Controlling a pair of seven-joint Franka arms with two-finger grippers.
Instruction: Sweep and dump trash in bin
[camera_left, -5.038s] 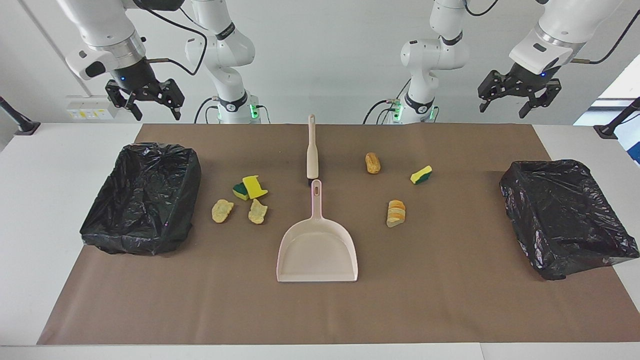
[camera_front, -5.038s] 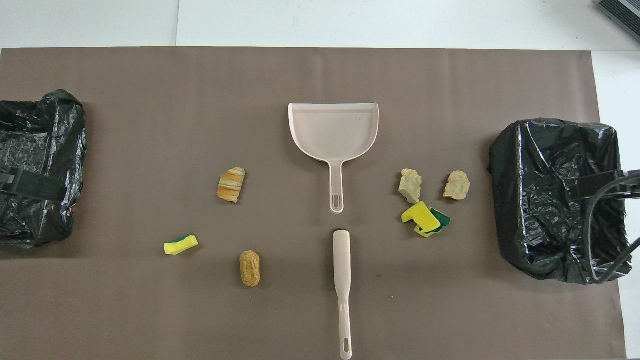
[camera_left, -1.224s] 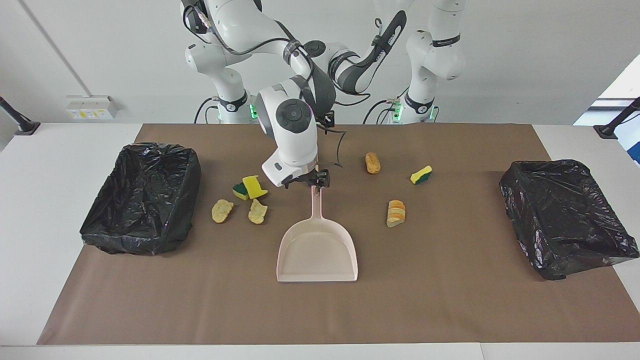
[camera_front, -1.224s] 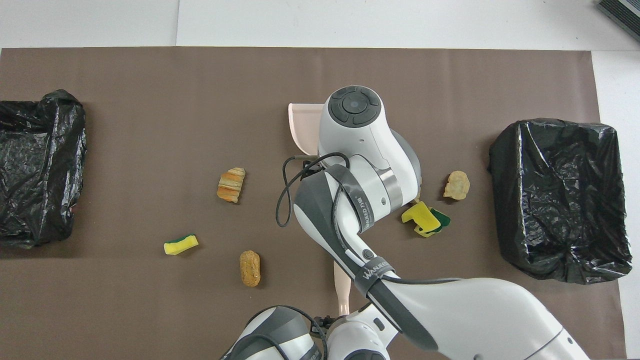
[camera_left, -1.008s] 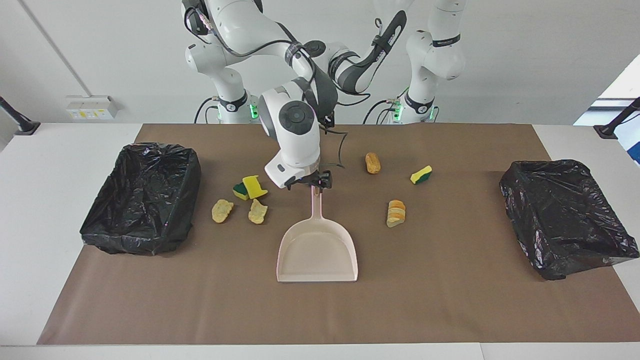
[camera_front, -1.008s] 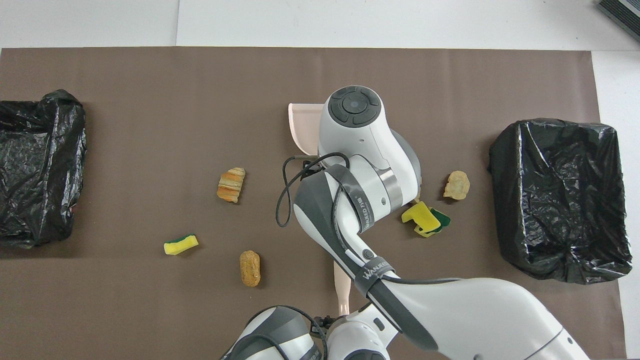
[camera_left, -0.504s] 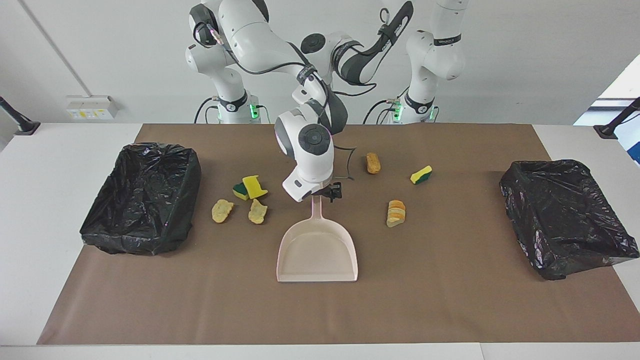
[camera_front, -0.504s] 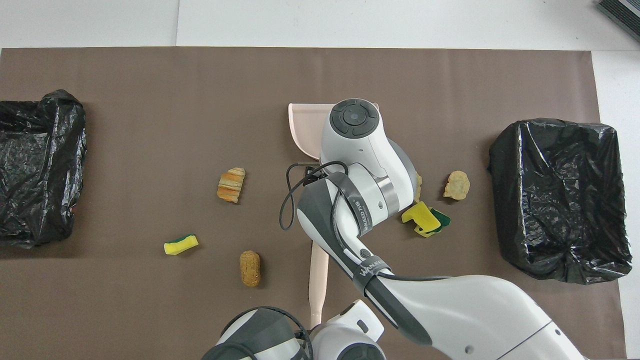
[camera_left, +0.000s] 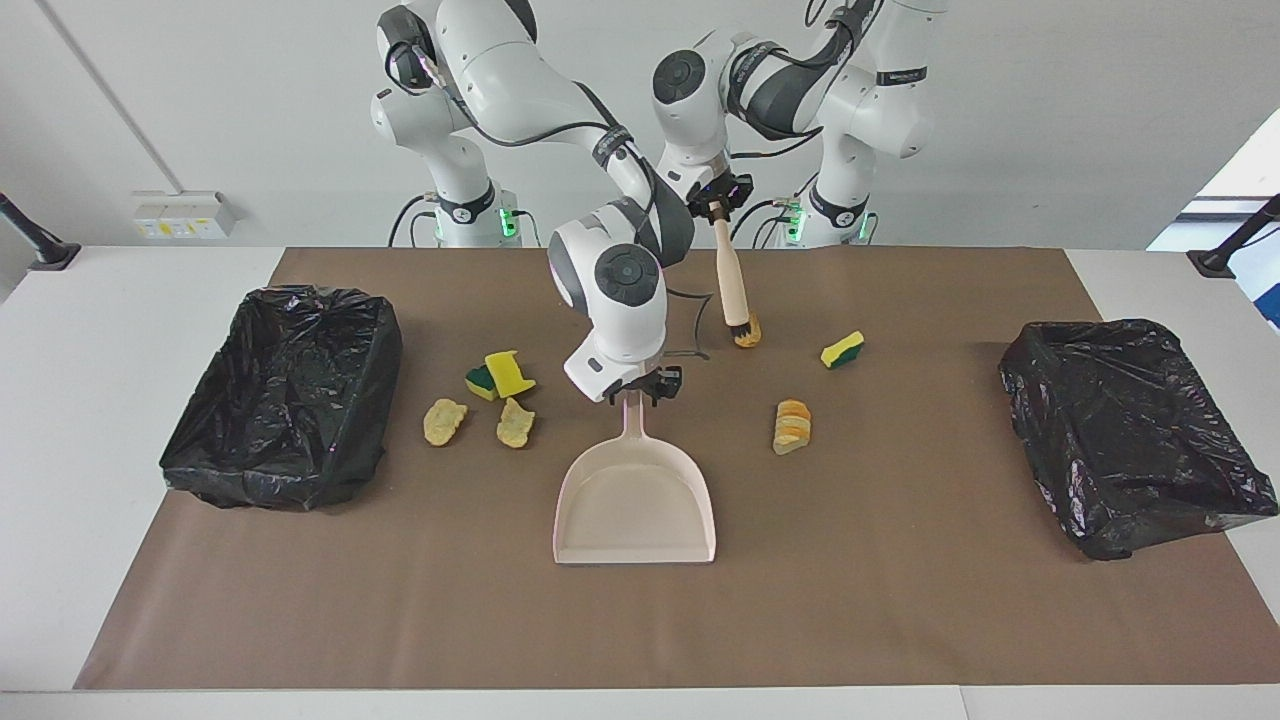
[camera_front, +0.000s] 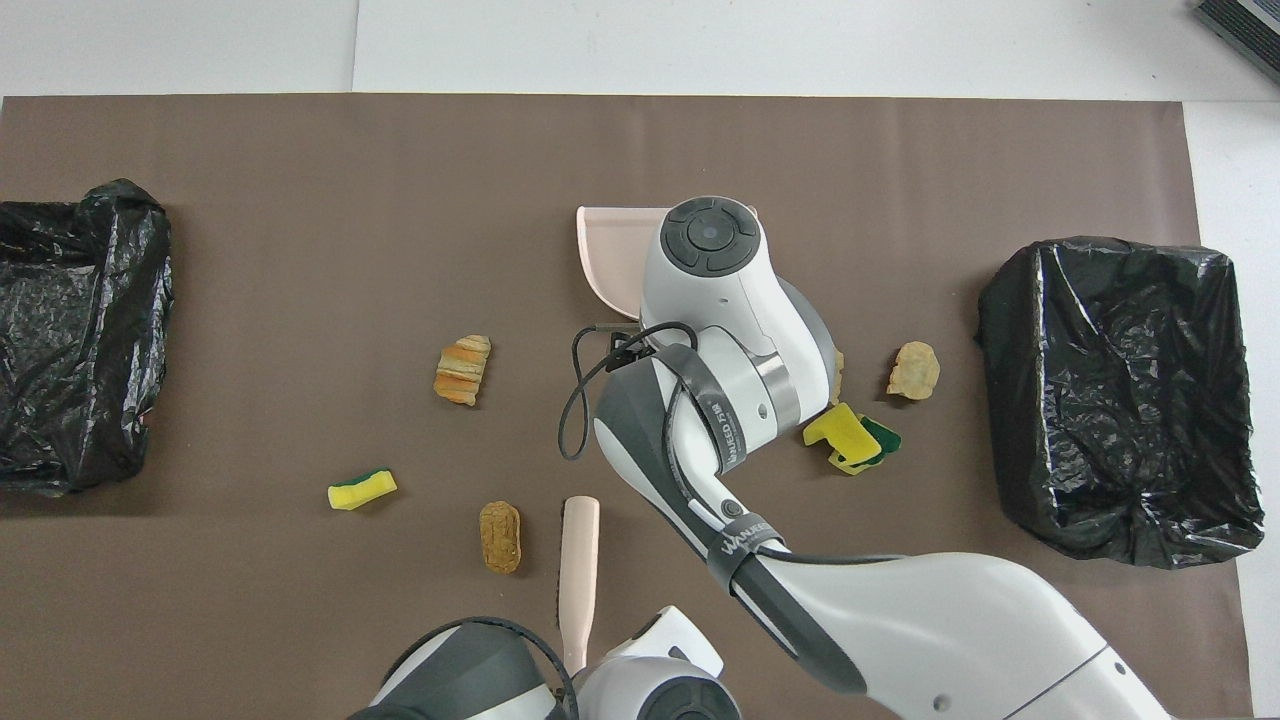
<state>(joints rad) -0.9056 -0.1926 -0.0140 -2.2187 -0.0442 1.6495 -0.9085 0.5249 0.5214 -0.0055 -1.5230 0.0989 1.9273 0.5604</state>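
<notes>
I see my right gripper (camera_left: 634, 392) low over the middle of the brown paper mat (camera_left: 900, 600), its fingers closing around the tip of the handle of the beige plastic dustpan (camera_left: 634, 505), whose pan lies flat on the mat.

My left gripper (camera_left: 718, 210) is raised above the mat's edge nearest the robots, fingers clamped on the top of the beige long-handled brush (camera_left: 732, 284). The brush hangs tilted, bristle end down beside the golden-brown bread-like roll (camera_left: 747, 330); I cannot tell whether they touch.

The trash lies in two groups. Toward the left arm's end: that roll, a yellow-and-green sponge wedge (camera_left: 842, 349) and a striped tan bread chunk (camera_left: 792, 427). Toward the right arm's end: two stacked yellow-and-green sponge pieces (camera_left: 500, 376) and two pale tan crusty chunks (camera_left: 441, 421) (camera_left: 516, 422).

A black bag-lined bin (camera_left: 285, 395) sits at the right arm's end of the mat; a second black bag-lined bin (camera_left: 1135, 435) sits at the left arm's end.
</notes>
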